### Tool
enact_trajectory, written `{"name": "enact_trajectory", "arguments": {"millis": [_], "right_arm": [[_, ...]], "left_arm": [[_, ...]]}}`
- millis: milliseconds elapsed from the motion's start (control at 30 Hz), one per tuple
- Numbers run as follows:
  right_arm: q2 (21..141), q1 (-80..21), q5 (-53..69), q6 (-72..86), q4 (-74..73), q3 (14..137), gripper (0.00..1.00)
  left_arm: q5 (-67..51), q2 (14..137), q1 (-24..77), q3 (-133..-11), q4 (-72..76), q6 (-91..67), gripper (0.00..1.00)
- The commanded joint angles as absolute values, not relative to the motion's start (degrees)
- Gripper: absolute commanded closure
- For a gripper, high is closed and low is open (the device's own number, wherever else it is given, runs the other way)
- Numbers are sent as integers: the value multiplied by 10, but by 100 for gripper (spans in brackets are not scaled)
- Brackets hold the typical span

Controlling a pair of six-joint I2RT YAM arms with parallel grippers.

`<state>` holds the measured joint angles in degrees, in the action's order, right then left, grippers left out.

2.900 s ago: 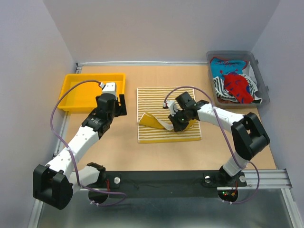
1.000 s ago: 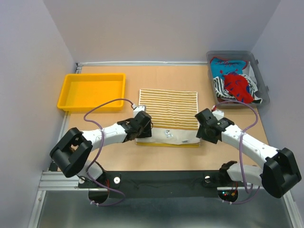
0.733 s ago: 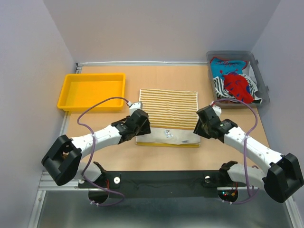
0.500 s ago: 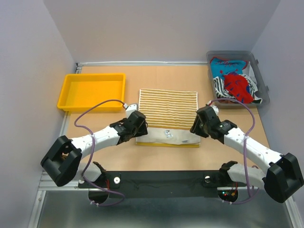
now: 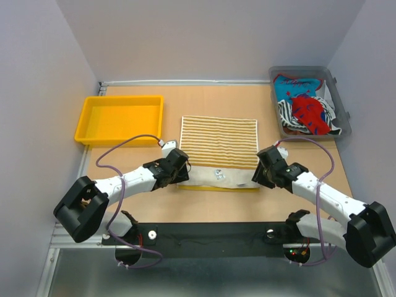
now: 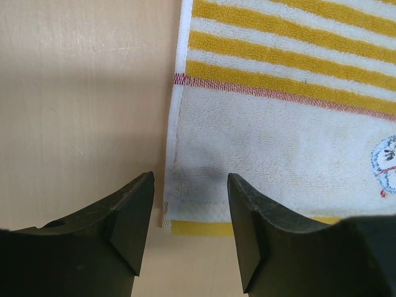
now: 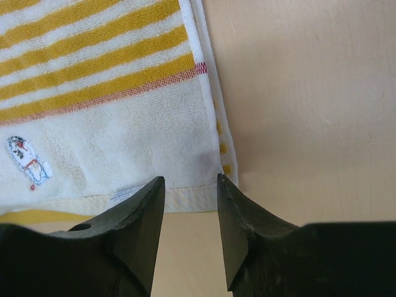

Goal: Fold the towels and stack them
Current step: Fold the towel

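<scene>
Left tool (image 6: pixel 190 185) and right tool (image 7: pixel 190 182) are hovering open over near corners of the yellow-striped towel (image 5: pixel 219 136); each should be pinching what seem two layers squarely.

Free to pass along the near strip of the tan flat surface (image 5: pixel 216 199), in front of the near edge of the yellow-and-cream striped cloth towel (image 5: pixel 218 142). Blocked low at that towel's two near corners: left black two-finger tool (image 6: pixel 190 185) parted over the left corner, right black two-finger tool (image 7: pixel 190 185) parted over the right one, white left arm (image 5: pixel 127 181) and white right arm (image 5: pixel 322 193) slanting in from either side. Open bare stretch beyond the towel up to the grey back wall (image 5: pixel 210 37). Walled off far left by the yellow plastic tray (image 5: pixel 124 98), far right by the grey plastic bin (image 5: pixel 303 68) heaped with crumpled cloths (image 5: pixel 306 111). Bare lanes between towel and tray, towel and bin
</scene>
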<state>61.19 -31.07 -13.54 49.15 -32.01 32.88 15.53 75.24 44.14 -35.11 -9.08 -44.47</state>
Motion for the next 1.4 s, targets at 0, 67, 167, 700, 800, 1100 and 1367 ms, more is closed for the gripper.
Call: {"name": "enact_trajectory", "arguments": {"millis": [0,67,167,700,800,1100,1367], "right_arm": [[596,-308,-159,504,-329,325,55],[593,-308,-172,508,-341,325,54],[599,-308,-181,511,-346,322,53],[613,-308,-158,512,-323,309,60],[614,-308,-156,509,-318,308,62],[613,-308,-149,504,-307,309,71],[616,-308,-142,502,-298,303,78]], "left_arm": [[163,748,439,-346,-97,-452,38],[163,750,439,-347,-97,-451,39],[160,757,439,-348,-95,-449,39],[138,766,439,-352,-87,-446,50],[136,760,439,-354,-91,-447,54],[134,741,439,-375,-108,-444,56],[124,766,439,-376,-94,-443,60]]}}
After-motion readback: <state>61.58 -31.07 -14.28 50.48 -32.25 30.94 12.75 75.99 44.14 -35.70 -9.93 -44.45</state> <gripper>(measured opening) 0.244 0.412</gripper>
